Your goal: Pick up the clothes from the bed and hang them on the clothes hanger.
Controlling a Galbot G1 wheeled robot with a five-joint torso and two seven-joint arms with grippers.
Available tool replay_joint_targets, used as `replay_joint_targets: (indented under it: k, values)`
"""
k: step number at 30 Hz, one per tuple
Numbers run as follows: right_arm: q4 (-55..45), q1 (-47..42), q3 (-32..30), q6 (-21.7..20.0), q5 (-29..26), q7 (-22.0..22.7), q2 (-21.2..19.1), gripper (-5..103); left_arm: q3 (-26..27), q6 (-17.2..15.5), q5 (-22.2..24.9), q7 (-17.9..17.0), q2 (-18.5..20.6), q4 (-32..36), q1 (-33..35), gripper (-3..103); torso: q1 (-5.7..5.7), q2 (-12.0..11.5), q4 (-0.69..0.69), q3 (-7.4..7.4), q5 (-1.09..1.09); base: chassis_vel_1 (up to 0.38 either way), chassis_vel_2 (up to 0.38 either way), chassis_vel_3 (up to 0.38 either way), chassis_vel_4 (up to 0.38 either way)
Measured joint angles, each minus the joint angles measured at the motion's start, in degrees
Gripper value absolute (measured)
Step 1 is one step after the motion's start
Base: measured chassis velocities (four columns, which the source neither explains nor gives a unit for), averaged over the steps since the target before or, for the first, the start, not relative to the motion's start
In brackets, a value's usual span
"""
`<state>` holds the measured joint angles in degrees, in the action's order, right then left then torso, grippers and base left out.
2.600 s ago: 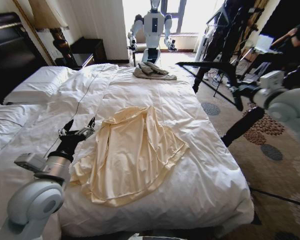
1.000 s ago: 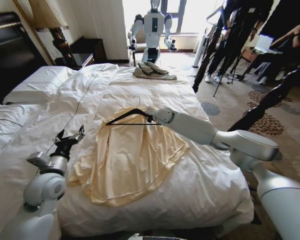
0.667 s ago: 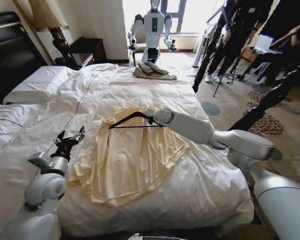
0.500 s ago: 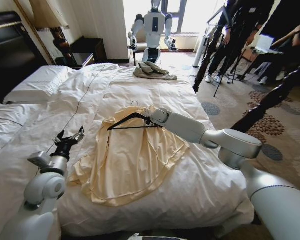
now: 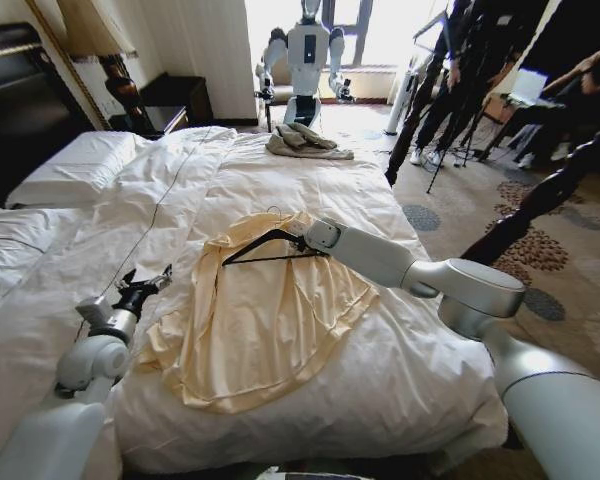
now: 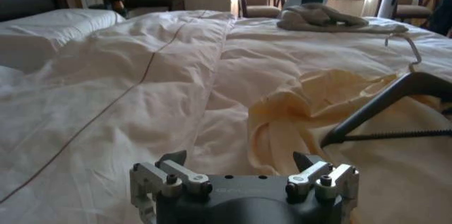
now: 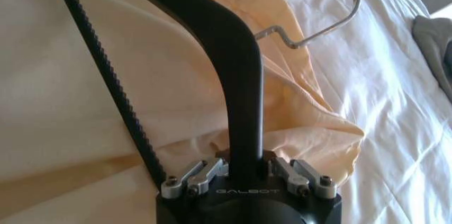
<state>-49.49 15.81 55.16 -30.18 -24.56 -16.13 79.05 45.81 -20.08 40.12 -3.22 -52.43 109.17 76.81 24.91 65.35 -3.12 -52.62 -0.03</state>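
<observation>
The clothes, a pale-yellow garment (image 5: 270,320), lie spread flat on the bed's white duvet (image 5: 400,190). My right gripper (image 5: 302,238) reaches across the garment's collar end and is shut on the black clothes hanger (image 5: 265,247). In the right wrist view the fingers (image 7: 214,168) clamp one shoulder bar of the hanger (image 7: 219,38), whose metal hook (image 7: 339,7) points toward the white duvet (image 7: 395,102). My left gripper (image 5: 150,285) hovers open above the duvet just beside the garment's edge (image 6: 332,102), holding nothing (image 6: 240,160). The hanger (image 6: 395,99) hovers ahead of it.
A grey garment (image 5: 305,140) lies at the bed's far end, with another robot (image 5: 305,50) standing behind it. Pillows (image 5: 75,165) and a dark headboard (image 5: 20,100) are on the left. Tripods and people (image 5: 480,70) stand on the carpet to the right.
My right arm swung in from the right with the hanger and settled it low over the garment's collar. My left arm dropped lower, its gripper edging toward the garment's side.
</observation>
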Motion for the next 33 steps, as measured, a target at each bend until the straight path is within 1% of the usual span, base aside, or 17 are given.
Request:
replay_joint_targets:
  k: [3,4,6,7,9,11,15,17,19,20,23,24,27,29,31,32,33]
  values:
    - [2.78,-0.14,-0.25,1.34,0.49,0.06,2.40,18,-3.40,-0.03,-0.21,0.53,0.92,-3.90,-2.09,100,0.01,0.00,-0.02,-0.01,-0.01,0.000,0.000,0.000,0.000]
    - [2.78,-0.14,-0.25,1.34,0.49,0.06,2.40,18,-3.40,-0.03,-0.21,0.53,0.92,-3.90,-2.09,100,0.01,0.00,-0.02,-0.01,-0.01,0.000,0.000,0.000,0.000]
    - [4.37,-0.26,-0.36,2.39,0.87,-0.13,3.79,18,-5.57,-0.06,-0.57,0.68,0.94,-5.73,-3.62,100,0.01,0.00,0.06,-0.01,0.01,0.000,0.000,0.000,0.000]
    - [4.37,-0.26,-0.36,2.39,0.87,-0.13,3.79,18,-5.57,-0.06,-0.57,0.68,0.94,-5.73,-3.62,100,0.01,0.00,0.06,-0.01,0.01,0.000,0.000,0.000,0.000]
    - [4.81,-0.47,-0.41,2.82,1.01,-0.14,3.90,18,-8.11,-0.04,-0.80,0.69,0.66,-7.48,-5.34,103,0.00,0.00,0.01,0.00,-0.01,0.000,0.000,0.000,0.000]
    - [4.81,-0.53,-0.41,2.85,1.03,-0.15,3.85,18,-8.79,0.03,-0.83,0.70,0.54,-8.00,-5.87,103,0.00,0.00,0.00,0.00,-0.01,0.000,0.000,0.000,0.000]
    - [5.15,-0.69,-0.51,3.06,1.20,-0.23,3.32,18,-10.67,0.24,-0.12,0.69,0.16,-8.69,-7.44,88,0.01,0.00,-0.01,-0.01,0.03,0.000,0.000,0.000,0.000]
    - [5.27,-0.72,-0.53,3.18,1.29,-0.26,3.24,18,-10.99,0.24,0.03,0.69,0.16,-8.73,-7.72,88,0.01,0.00,0.00,-0.01,0.02,0.000,0.000,0.000,0.000]
    - [5.34,-0.88,-0.61,3.33,1.41,-0.28,3.00,18,-12.28,0.75,0.23,0.69,0.11,-9.67,-9.12,77,0.00,0.00,0.01,0.00,0.01,0.000,0.000,0.000,0.000]
    - [5.34,-0.88,-0.61,3.33,1.41,-0.28,3.00,18,-12.28,0.75,0.23,0.69,0.11,-9.67,-9.12,77,0.00,0.00,0.01,0.00,0.01,0.000,0.000,0.000,0.000]
    - [5.35,-1.11,-0.65,3.42,1.49,-0.28,2.68,18,-13.45,1.61,0.73,0.67,0.11,-10.54,-10.75,61,0.00,0.00,0.00,0.00,0.01,0.000,0.000,0.000,0.000]
    - [5.35,-1.11,-0.65,3.42,1.49,-0.28,2.68,18,-13.45,1.61,0.73,0.67,0.11,-10.54,-10.75,61,0.00,0.00,0.00,0.00,0.01,0.000,0.000,0.000,0.000]
    - [5.35,-1.30,-0.67,3.52,1.63,-0.28,2.43,18,-14.19,2.25,1.10,0.72,0.14,-10.73,-11.55,44,0.00,0.00,0.00,-0.01,0.01,0.000,0.000,0.000,0.000]
    - [5.35,-1.34,-0.69,3.55,1.65,-0.28,2.39,18,-14.28,2.38,1.12,0.72,0.12,-10.73,-11.59,44,0.00,0.00,0.00,0.00,0.01,0.000,0.000,0.000,0.000]
    - [5.43,-1.35,-0.76,3.69,1.66,-0.28,2.35,18,-14.35,2.66,1.21,0.72,0.04,-10.71,-11.54,34,0.00,0.00,0.00,0.00,0.00,0.000,0.000,0.000,0.000]
    - [5.43,-1.35,-0.76,3.69,1.66,-0.28,2.35,18,-14.35,2.66,1.21,0.72,0.04,-10.71,-11.54,34,0.00,0.00,0.00,0.00,0.00,0.000,0.000,0.000,0.000]
    - [5.48,-1.36,-0.82,3.75,1.66,-0.28,2.35,18,-14.34,2.74,1.23,0.72,0.04,-10.68,-11.47,28,0.00,0.00,0.00,0.00,0.00,0.000,0.000,0.000,0.000]
